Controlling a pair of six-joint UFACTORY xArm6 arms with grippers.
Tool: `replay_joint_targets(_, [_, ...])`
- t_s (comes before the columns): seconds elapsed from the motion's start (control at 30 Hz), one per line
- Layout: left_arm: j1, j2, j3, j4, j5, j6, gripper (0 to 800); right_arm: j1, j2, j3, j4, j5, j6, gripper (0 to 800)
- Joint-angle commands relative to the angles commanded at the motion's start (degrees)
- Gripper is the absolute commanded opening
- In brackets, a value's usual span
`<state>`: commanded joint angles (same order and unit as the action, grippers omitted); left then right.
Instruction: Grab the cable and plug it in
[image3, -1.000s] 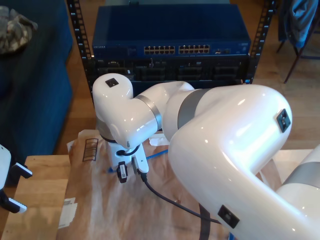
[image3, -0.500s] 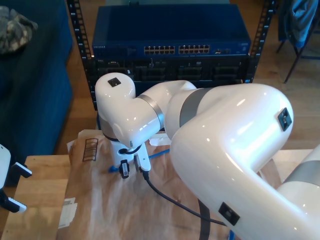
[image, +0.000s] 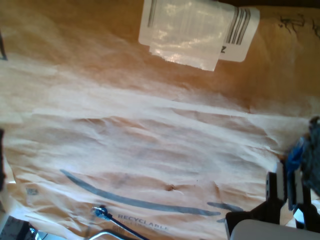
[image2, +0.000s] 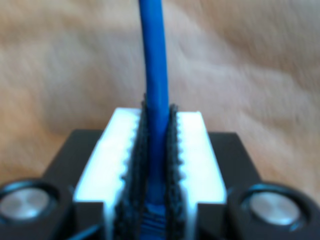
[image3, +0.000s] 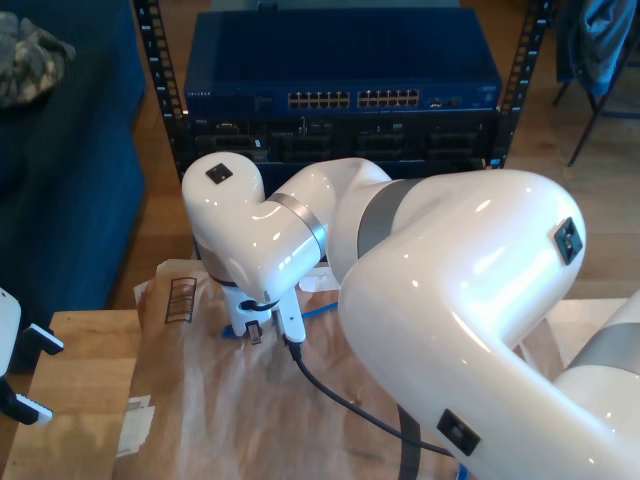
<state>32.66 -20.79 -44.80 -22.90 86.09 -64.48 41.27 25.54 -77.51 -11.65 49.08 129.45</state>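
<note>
My second hand (image2: 159, 150) is pinching the cable (image2: 154, 90): its white, ridged fingers (image2: 192, 150) are pressed against the blue cord from both sides, and the cord runs straight out from between them over blurred brown paper. In the exterior view that hand (image3: 255, 328) hangs under the big white arm (image3: 420, 290), low over the paper (image3: 200, 420), with short bits of blue cable (image3: 312, 311) showing on either side of it. A black cable (image3: 340, 398) trails from the wrist across the paper toward the exterior view's bottom.

The first wrist view looks along crumpled brown paper (image: 150, 130) printed with a grey swoosh and the word RECYCLABLE. A white label (image: 197, 30) with a barcode is stuck on it. A thin blue stretch of cable (image: 112, 218) with a small plug at its tip lies on the paper. My first hand is spread wide open.

Behind the desk (image3: 70, 350) stands a rack with a blue switch (image3: 340, 65), its row of ports facing the camera.
</note>
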Motion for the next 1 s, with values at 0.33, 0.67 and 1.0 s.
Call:
replay_joint_targets(0.33, [-4.9, -0.4, -3.3, -0.9, 0.8, -3.8, 800, -5.7, -14.8, 10.0, 1.8, 1.4, 0.1, 4])
replay_joint_targets(0.67, [-18.5, -0.3, -9.1, -12.0, 2.2, -10.7, 799, -17.1, -35.2, 14.6, 22.9, 16.1, -9.3, 6])
replay_joint_targets(1.0, [-31.7, 2.4, -18.0, -25.0, 2.0, -14.4, 799, -27.1, -50.3, 17.1, 32.4, 26.8, -15.2, 7])
